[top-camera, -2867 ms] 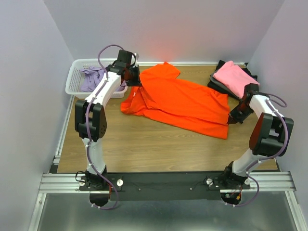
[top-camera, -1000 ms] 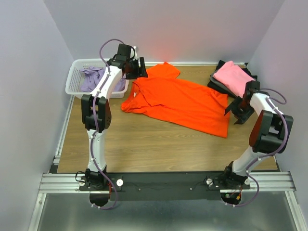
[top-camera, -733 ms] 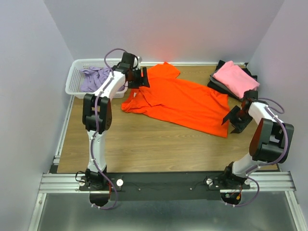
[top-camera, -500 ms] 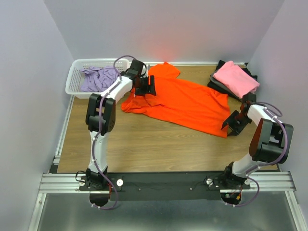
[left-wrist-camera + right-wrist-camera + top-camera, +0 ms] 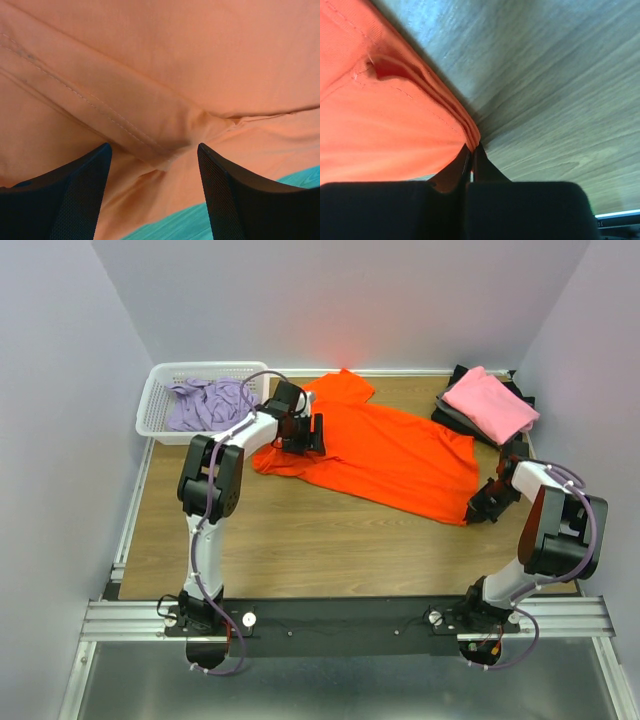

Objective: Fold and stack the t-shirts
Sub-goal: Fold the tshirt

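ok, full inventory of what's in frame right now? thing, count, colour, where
orange t-shirt: 1, bright orange, spread across the middle of the table
lavender t-shirt: 1, lavender, crumpled inside the basket
pink t-shirt: 1, pink, folded, on top of the stack at far right
dark shirts: count unclear, black or grey, folded under the pink one
basket: 1, white plastic lattice, far left corner
table: 1, wood grain, under everything
left gripper: 1, black, jaws open over the left end of the orange t-shirt
right gripper: 1, black, shut on the near right hem corner of the orange t-shirt
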